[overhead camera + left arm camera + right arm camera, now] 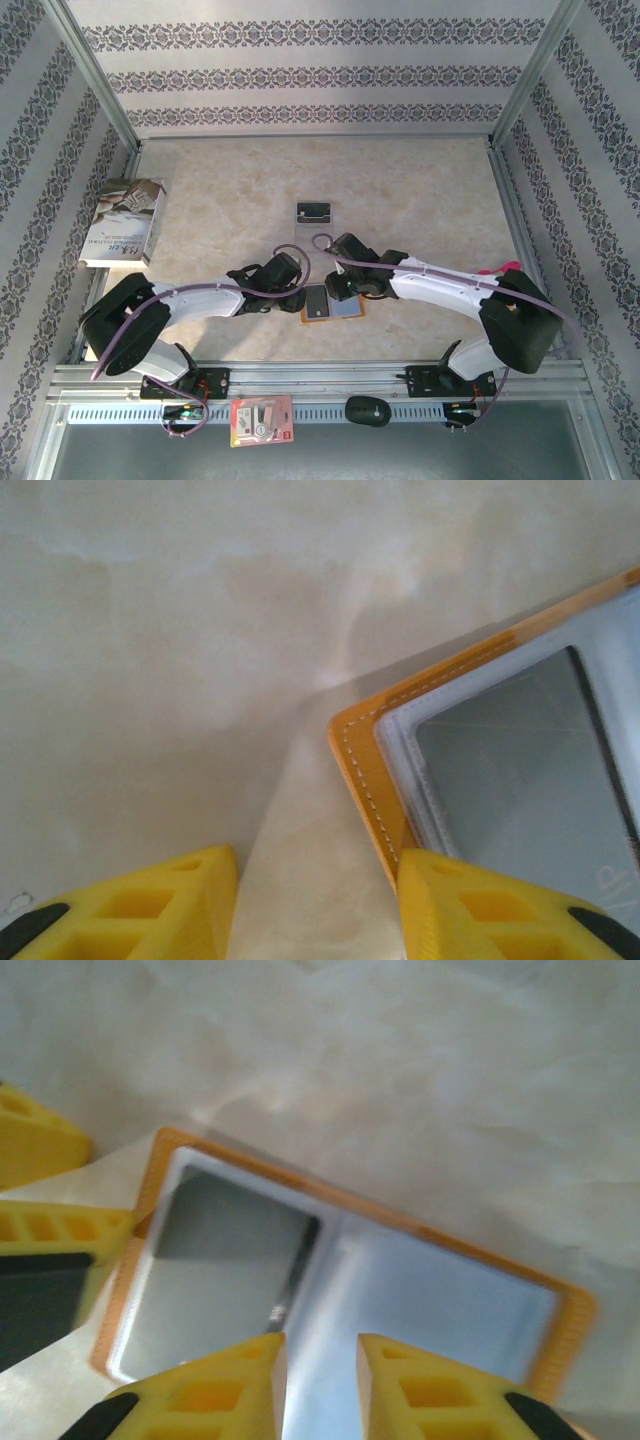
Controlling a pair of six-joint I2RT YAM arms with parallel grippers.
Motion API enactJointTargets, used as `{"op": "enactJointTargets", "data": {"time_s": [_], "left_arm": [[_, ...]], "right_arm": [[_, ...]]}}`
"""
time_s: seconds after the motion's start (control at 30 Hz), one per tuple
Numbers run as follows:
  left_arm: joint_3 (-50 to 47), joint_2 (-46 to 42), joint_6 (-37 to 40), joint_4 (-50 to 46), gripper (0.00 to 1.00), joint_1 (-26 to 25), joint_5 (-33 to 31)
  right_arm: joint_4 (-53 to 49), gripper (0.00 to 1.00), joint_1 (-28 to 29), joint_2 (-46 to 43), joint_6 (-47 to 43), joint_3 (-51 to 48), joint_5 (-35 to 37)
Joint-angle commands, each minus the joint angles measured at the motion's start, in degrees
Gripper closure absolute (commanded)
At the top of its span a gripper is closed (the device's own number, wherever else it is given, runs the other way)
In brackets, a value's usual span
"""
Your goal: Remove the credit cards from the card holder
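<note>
The orange-tan card holder (335, 306) lies open on the table between my two grippers. A dark grey card (225, 1265) sits in its left pocket, also seen as the grey card (520, 770). One black credit card (314, 211) lies apart on the table farther back. My left gripper (318, 905) is open at the holder's corner (365, 755), its right finger (500, 910) over the orange edge and bare table in the gap. My right gripper (322, 1385) hovers over the holder's middle fold (345, 1290), jaws a narrow gap apart with nothing between them.
A book (125, 222) lies at the left of the table. A red-and-white packet (262, 420) and a black oval object (367, 410) rest on the front rail. Patterned walls enclose the table on three sides. The left gripper's yellow fingers (45, 1230) show beside the holder.
</note>
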Motion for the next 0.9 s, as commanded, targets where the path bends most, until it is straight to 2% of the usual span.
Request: {"op": "enactJointTargets", "data": {"time_s": [0.0, 0.1, 0.4, 0.5, 0.7, 0.87], "left_arm": [[0.2, 2.4, 0.4, -1.0, 0.56, -0.7, 1.0], [0.0, 3.9, -0.3, -2.0, 0.58, -0.7, 1.5], [-0.8, 4.3, -1.2, -4.1, 0.58, -0.8, 3.3], [-1.1, 0.5, -1.2, -4.6, 0.54, -0.8, 2.2], [0.2, -6.6, 0.6, -3.9, 0.51, -2.7, -1.5], [2.3, -2.8, 1.0, -2.5, 0.57, -3.8, -0.6]], "right_arm": [[3.1, 0.77, -0.6, 2.5, 1.6, -0.5, -8.5], [4.6, 0.78, -1.1, 4.0, 3.1, -1.1, -10.5], [6.0, 0.79, -2.9, 5.4, 6.9, -2.6, -10.0], [6.3, 0.79, -3.3, 3.6, 6.9, -3.5, -9.4], [6.5, 0.79, -4.2, 1.9, 7.0, -4.4, -9.0], [6.5, 0.79, -4.4, 2.1, 6.9, -4.5, -8.9]]}}
